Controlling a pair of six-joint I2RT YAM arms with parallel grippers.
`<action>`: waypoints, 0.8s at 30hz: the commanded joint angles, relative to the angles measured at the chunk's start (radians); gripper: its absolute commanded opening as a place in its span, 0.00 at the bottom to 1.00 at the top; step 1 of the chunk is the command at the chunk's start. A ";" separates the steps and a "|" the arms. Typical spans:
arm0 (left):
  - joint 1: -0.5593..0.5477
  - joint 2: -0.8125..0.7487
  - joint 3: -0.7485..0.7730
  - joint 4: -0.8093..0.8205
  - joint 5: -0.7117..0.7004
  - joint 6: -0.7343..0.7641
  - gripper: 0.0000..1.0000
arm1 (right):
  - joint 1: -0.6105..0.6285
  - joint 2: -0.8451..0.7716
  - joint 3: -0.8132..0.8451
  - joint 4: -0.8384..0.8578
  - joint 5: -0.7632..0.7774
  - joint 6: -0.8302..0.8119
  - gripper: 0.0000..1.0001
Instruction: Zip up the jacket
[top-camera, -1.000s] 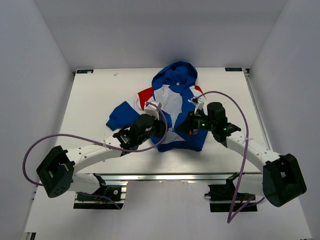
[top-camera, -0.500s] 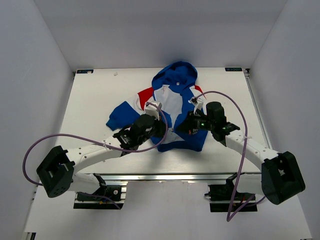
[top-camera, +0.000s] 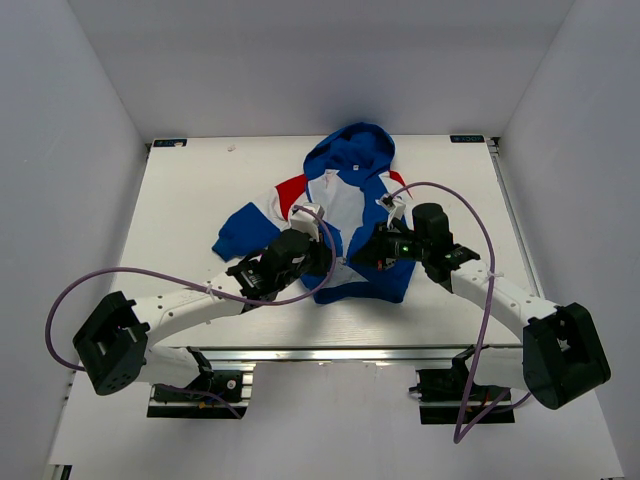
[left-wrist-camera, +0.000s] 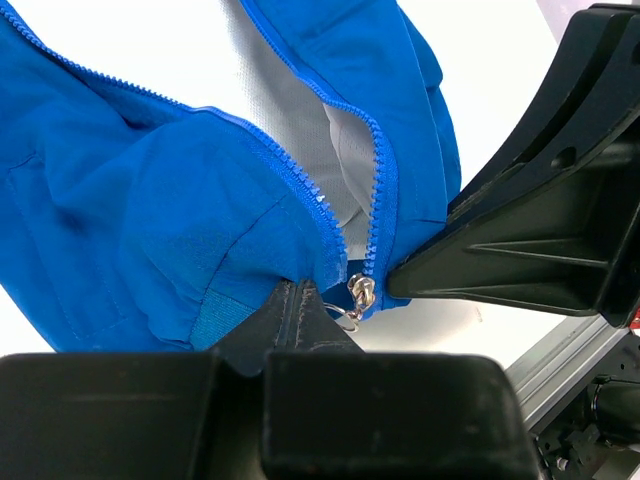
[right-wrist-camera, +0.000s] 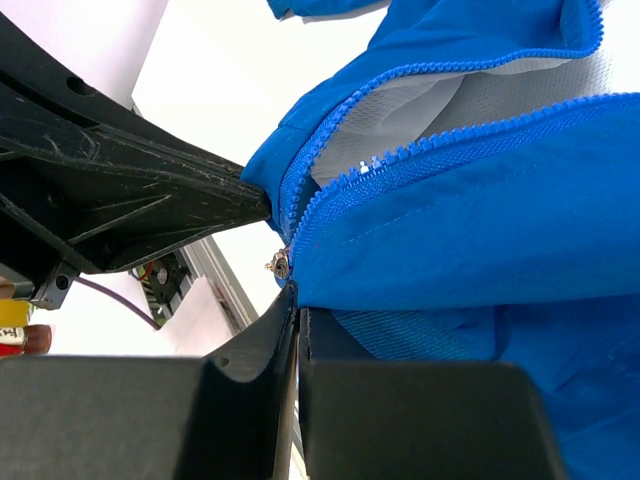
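The blue jacket (top-camera: 345, 215) with red shoulders lies open-fronted on the white table (top-camera: 190, 200), hood at the far side. Both grippers meet at its bottom hem. My left gripper (top-camera: 322, 262) is shut on the hem corner of one front panel (left-wrist-camera: 200, 230), jaws pressed together. The silver zipper slider (left-wrist-camera: 360, 294) sits at the very bottom of the zipper teeth, just right of my left fingertips (left-wrist-camera: 285, 310). My right gripper (top-camera: 368, 255) is shut on the hem of the other front panel (right-wrist-camera: 480, 230). The slider (right-wrist-camera: 282, 265) shows just above its tips. The zipper is open above the slider.
The table's near edge with its aluminium rail (top-camera: 330, 352) lies just below the hem. Purple cables (top-camera: 130, 275) loop off both arms. White walls enclose the table on three sides. In each wrist view the other gripper's black body (left-wrist-camera: 530, 230) sits close by.
My right gripper has stayed in place. The left arm and the jacket are nearly unchanged.
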 joint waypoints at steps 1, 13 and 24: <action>-0.005 -0.020 0.041 0.001 0.005 0.011 0.00 | -0.003 0.000 0.040 0.042 -0.035 0.002 0.00; -0.007 -0.029 0.039 0.013 0.014 0.011 0.00 | -0.005 0.003 0.039 0.059 -0.030 0.008 0.00; -0.007 -0.035 0.038 0.016 0.032 0.012 0.00 | -0.003 -0.005 0.026 0.119 0.022 0.033 0.00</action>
